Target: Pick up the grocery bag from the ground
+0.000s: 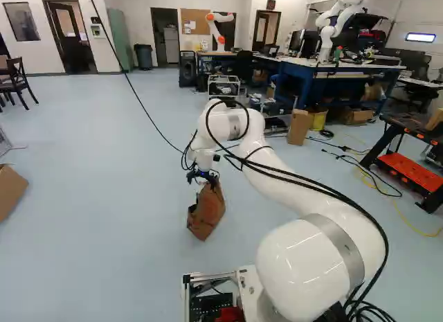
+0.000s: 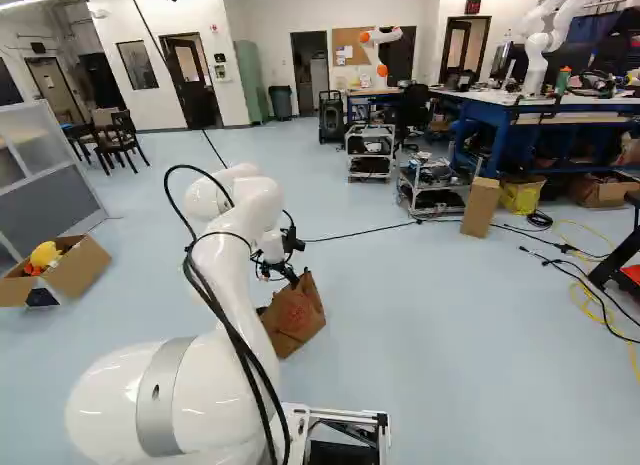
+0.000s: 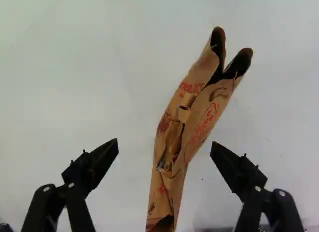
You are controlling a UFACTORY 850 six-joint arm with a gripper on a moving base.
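The fingers (image 3: 101,163) were wide apart and held nothing. The paper bag (image 3: 172,137) sat on the floor (image 1: 104,197), in the near part of the room, below the end of the arm (image 1: 291,197). Its thin top ran between the fingers, one on each side, likely so they could close and pinch it. The arm bent down low to reach it.

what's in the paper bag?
Wrist view: dark hollows show at one end of the paper bag; its creased sides fold in and cover the rest. Contents, if any, can't be seen.
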